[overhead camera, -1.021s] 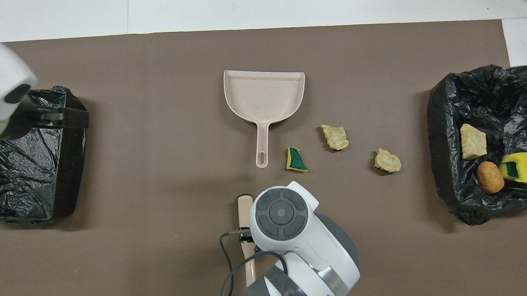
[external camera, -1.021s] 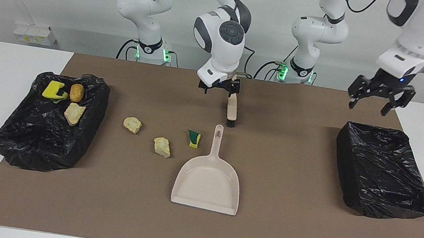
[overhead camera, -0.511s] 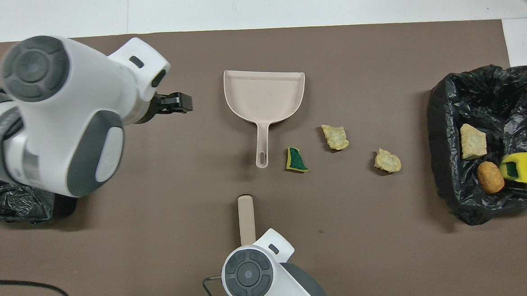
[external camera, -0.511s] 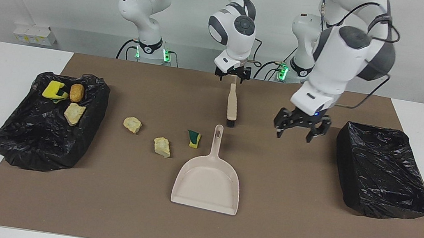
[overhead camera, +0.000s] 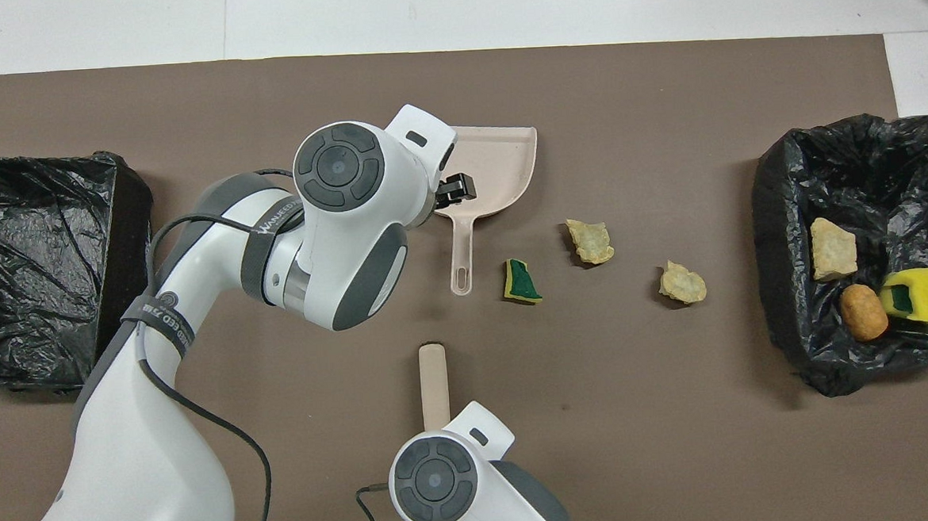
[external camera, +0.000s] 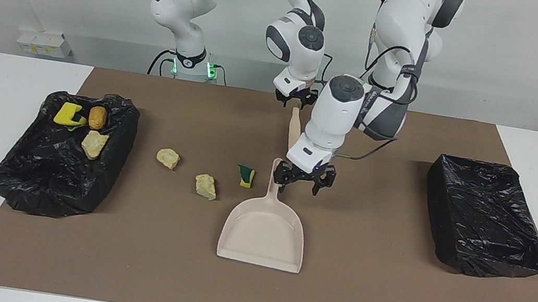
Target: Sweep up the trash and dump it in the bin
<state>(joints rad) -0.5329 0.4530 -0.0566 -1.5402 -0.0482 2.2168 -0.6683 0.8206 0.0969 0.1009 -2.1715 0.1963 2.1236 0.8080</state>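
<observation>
Since a second ago, the left gripper (external camera: pixel 303 179) has swung from above the empty bin (external camera: pixel 487 216) at the frame's right to the centre, and now hovers wide open just beside the dustpan (external camera: pixel 262 234) handle. Meanwhile, the right gripper (external camera: pixel 297 98) has drawn back to upper centre, at the brush (external camera: pixel 294 125) handle's top end; it has not yet closed on the handle.

Trash: three pieces lie on the mat left of the dustpan, namely a sponge bit (external camera: pixel 245 175) and two chunks (external camera: pixel 205 186) (external camera: pixel 168 158). Three more sit in the bag (external camera: pixel 33 181) at the frame's left.

Recommended procedure: centre the left gripper's fingers astride the handle, descend squarely, then close, so the pan stays flat for sweeping.

Hidden: the left arm covers the brush's bristle end in the facing view. In the overhead view it masks part of the pan, and the right wrist covers its own fingers.
</observation>
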